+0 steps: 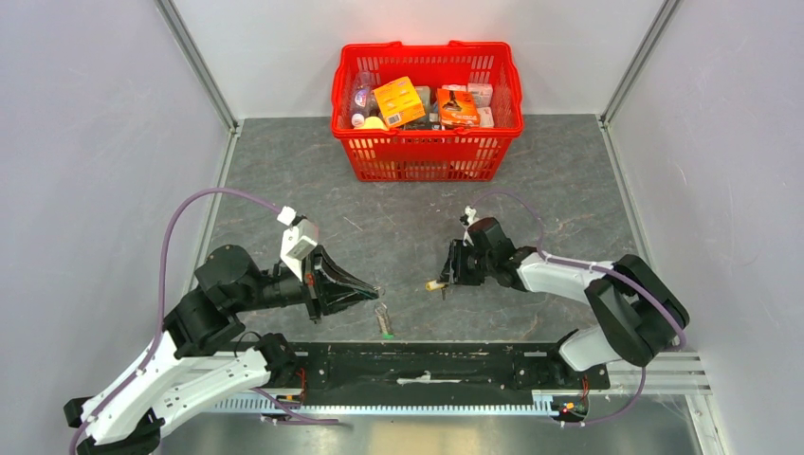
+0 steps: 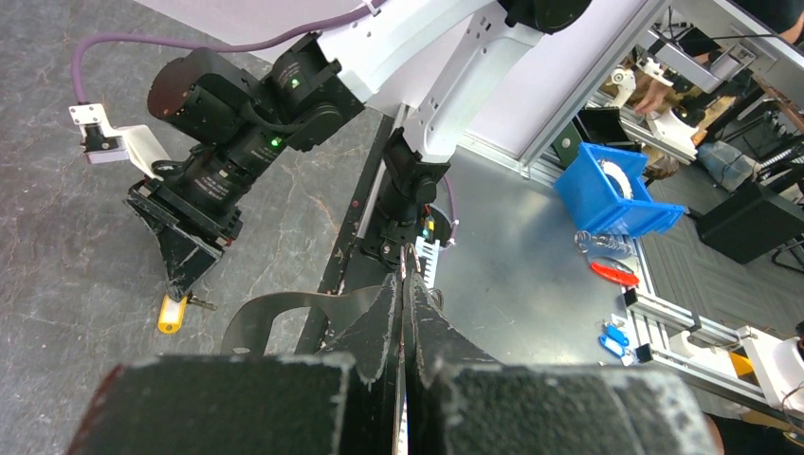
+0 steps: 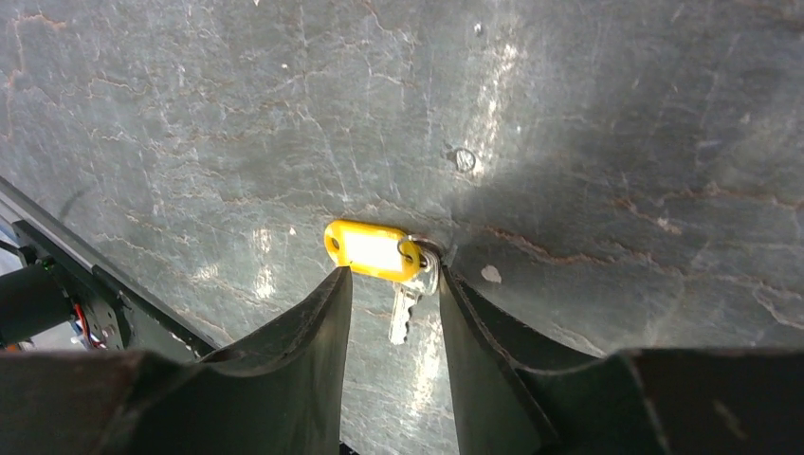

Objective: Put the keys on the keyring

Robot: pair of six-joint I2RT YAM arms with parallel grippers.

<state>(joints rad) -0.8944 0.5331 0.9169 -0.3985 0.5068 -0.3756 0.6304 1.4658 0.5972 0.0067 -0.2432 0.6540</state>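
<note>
1. Grey, marble-veined table (image 1: 284,180) is seen between pale walls, with a red plastic lattice basket (image 1: 427,156) set at upper centre.
2. The yellow key (image 3: 372,249), a rounded plastic tag with a small metal blade, is laid flat at mid-frame.
3. Its blade is straddled by the right gripper (image 3: 393,277), whose tapered black jaws are held partly apart, with nothing clamped.
4. The left gripper (image 1: 373,291) is pressed closed left of centre; anything pinched cannot be told.
5. The green-ended keyring (image 1: 384,327) is seen at lower centre.
</note>
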